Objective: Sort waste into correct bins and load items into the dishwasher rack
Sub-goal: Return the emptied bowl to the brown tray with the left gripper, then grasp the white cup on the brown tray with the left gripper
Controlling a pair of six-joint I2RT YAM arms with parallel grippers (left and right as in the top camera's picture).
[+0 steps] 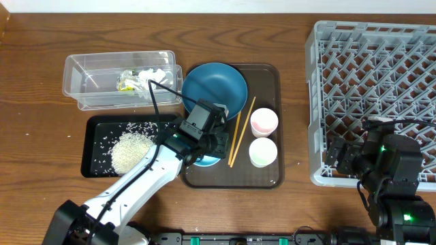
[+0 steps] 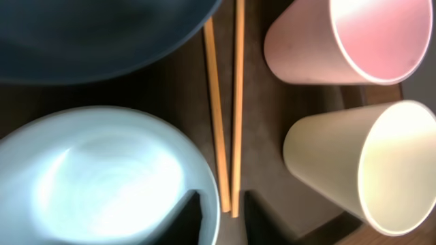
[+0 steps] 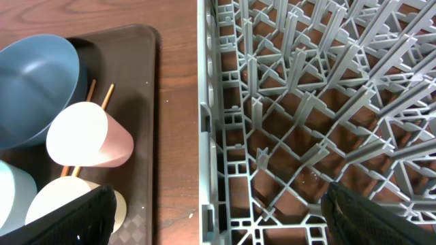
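**A:** What does the overhead give you?

**B:** The whole table. The dishwasher rack (image 1: 371, 88) fills the right edge. The brown tray (image 1: 269, 178) sits mid-table and carries the deep-blue dish (image 1: 214, 88), pink cup (image 1: 263, 122), pale green cup (image 1: 263, 152) and chopsticks (image 1: 240, 131). Toward the left edge, the clear tub (image 1: 85, 82) holds the wrapper (image 1: 126, 82) and tissue (image 1: 153, 73). The black tray (image 1: 95, 146), closer to the near edge, holds the rice grains (image 1: 129, 151). My left claw (image 1: 214, 139) hangs over the light-blue bowl (image 1: 204, 161) and covers most of it. I cannot read its gap from up there.

**A:** And the left wrist camera?

**B:** That one shows the gap. My fingers (image 2: 194, 218) stand a narrow way apart and hold nothing, and the chopstick ends lie between them in the picture. The bowl is blurred and the dish is cut off at the top. Only the overhead shows the bins.

**A:** And the right wrist?

**B:** My right claw (image 3: 218, 194) is spread wide and empty, above the rack's left wall near the near-left corner. Only its fingertips show. The pegs are clear one by one. The pink cup hides most of the chopsticks, and the green cup is cut off.
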